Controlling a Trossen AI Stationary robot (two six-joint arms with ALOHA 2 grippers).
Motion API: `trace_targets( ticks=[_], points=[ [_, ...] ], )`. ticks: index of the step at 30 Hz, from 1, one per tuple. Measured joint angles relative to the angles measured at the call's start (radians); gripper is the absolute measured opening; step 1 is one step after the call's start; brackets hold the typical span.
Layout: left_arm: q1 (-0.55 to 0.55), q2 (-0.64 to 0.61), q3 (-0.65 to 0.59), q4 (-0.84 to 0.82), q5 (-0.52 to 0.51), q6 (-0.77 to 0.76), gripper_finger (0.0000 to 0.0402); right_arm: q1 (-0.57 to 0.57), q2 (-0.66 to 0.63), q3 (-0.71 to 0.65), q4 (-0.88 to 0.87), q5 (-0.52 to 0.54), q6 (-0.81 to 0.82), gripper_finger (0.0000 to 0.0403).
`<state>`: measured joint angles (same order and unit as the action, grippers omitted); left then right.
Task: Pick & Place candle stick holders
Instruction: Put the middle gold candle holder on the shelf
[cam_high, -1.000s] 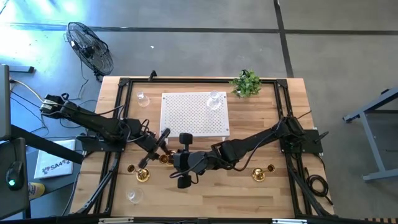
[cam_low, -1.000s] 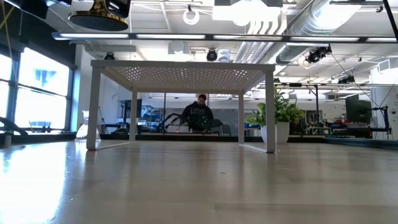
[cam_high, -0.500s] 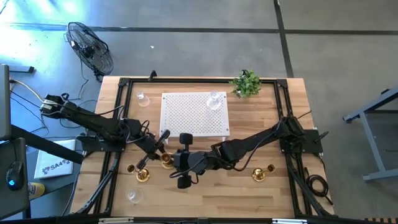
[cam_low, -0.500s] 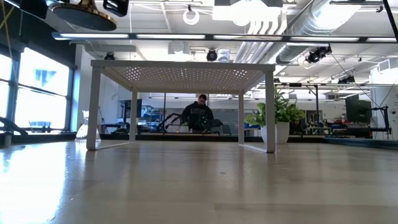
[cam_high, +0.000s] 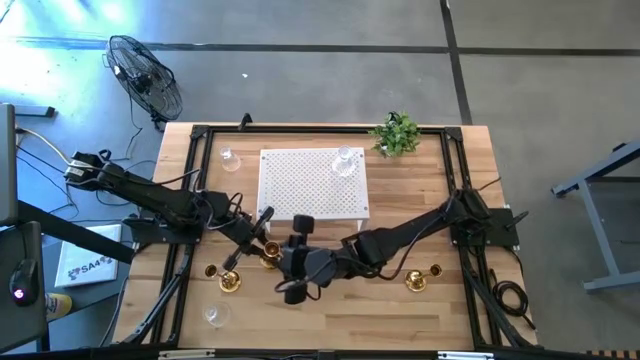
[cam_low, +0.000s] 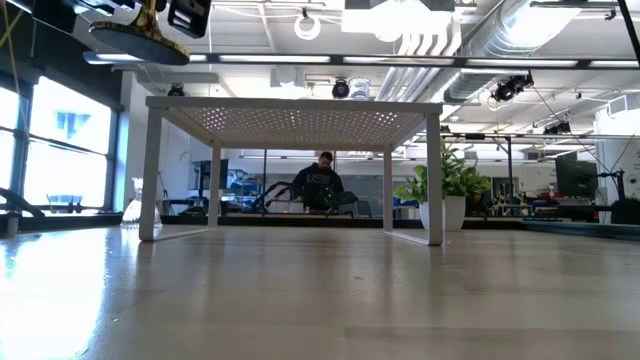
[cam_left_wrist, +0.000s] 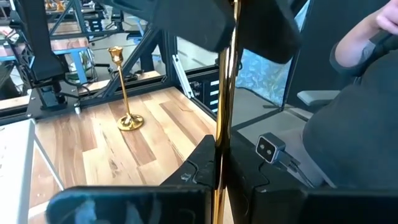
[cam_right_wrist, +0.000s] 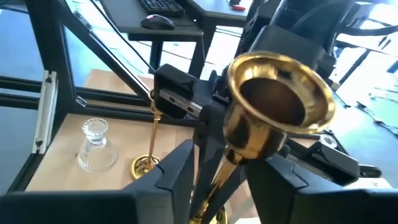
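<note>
A tall gold candle stick holder (cam_high: 268, 258) hangs above the table's near left part, between both grippers. Its thin stem (cam_left_wrist: 222, 112) rises to a flared cup (cam_right_wrist: 280, 93). Its round base (cam_low: 135, 42) floats tilted, high in the low view. My left gripper (cam_high: 264, 243) is shut on the stem. My right gripper (cam_right_wrist: 217, 186) is open, one finger on either side of the stem, apart from it. Another gold holder (cam_high: 230, 282) stands on its base close by, and a clear glass holder (cam_high: 214, 315) stands near the front edge. My left gripper pinches the thin stem (cam_left_wrist: 219, 163) of the gold candle stick holder between its two fingers, coming from the table's left side. The holder is lifted clear of the table, roughly upright and somewhat tilted, cup end up and base (cam_low: 135, 42) down.
The white perforated stand (cam_high: 313, 185) fills the middle back, with a glass holder (cam_high: 347, 162) on it and another (cam_high: 231, 158) to its left. A green plant (cam_high: 396, 133) stands at the back right. One more gold holder stands at the near right.
In the low view the held holder's base was level a second ago. It has since drifted a little to the left of that picture and tipped, so its stem now shows above it.
</note>
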<state>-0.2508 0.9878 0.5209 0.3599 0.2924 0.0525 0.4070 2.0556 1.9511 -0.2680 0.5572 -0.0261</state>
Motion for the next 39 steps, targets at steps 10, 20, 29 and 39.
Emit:
trace_targets(
  ticks=[10, 20, 29, 39],
  points=[
    [0.0, 0.0, 0.0, 0.003, 0.0, 0.002, 0.001, 0.028, 0.0, 0.0, -0.149, 0.151, 0.101, 0.0174],
    [0.0, 0.0, 0.0, 0.004, -0.021, -0.007, 0.0009, 0.084, -0.002, 0.0, -0.288, 0.19, 0.252, 0.0181],
    [0.002, -0.016, 0.0, 0.039, -0.094, -0.034, 0.0009, 0.185, -0.002, 0.0, -0.446, 0.293, 0.428, 0.0181],
    [0.002, -0.031, 0.185, -0.217, -0.16, 0.025, 0.0009, 0.262, -0.003, 0.0, -0.588, 0.448, 0.576, 0.0181]
  ],
)
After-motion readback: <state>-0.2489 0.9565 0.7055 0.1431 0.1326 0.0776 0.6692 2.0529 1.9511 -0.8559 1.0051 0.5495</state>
